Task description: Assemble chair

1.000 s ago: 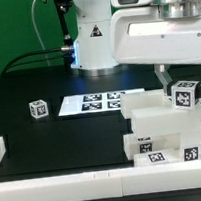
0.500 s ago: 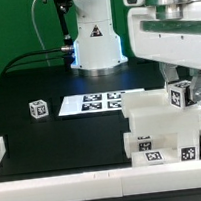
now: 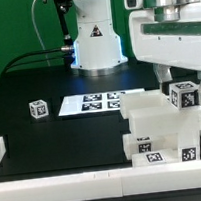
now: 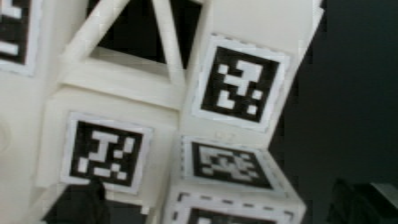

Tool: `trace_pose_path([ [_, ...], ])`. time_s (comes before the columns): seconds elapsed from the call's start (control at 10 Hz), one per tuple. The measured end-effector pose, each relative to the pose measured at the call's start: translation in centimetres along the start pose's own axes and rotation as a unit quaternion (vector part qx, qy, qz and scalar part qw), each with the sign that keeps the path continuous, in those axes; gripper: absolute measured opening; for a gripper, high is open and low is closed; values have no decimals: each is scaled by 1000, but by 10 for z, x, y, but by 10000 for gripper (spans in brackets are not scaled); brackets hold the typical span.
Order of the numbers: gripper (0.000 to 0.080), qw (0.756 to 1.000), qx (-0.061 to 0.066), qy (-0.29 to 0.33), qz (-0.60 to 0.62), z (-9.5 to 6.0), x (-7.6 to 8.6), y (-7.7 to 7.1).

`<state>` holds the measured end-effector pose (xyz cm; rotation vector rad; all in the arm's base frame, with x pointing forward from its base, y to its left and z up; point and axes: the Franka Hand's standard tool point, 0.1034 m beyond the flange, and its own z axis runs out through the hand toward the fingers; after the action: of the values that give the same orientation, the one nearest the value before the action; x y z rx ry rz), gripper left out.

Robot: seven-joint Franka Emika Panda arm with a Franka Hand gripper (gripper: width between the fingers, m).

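Partly built, by my judgement: the chair (image 3: 157, 128) stands stacked at the desk's (image 3: 53, 144) near corner on the exterior view's right, one tagged cube (image 3: 37, 109) lies loose by the marker board (image 3: 94, 103), and the tool (image 3: 184, 90) is down upon the chair, its grip open.

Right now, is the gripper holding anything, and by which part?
No: the gripper straddles the tagged top piece of the chair, but its fingers are open and do not clamp it.
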<state>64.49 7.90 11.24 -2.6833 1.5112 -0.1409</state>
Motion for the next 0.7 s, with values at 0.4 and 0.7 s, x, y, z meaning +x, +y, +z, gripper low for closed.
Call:
trace_pose_path([
  [0.4,649,975,-2,0,-221,2,-7,-2],
  [0.7,649,920,-9,10,-392,0,-2,-2],
])
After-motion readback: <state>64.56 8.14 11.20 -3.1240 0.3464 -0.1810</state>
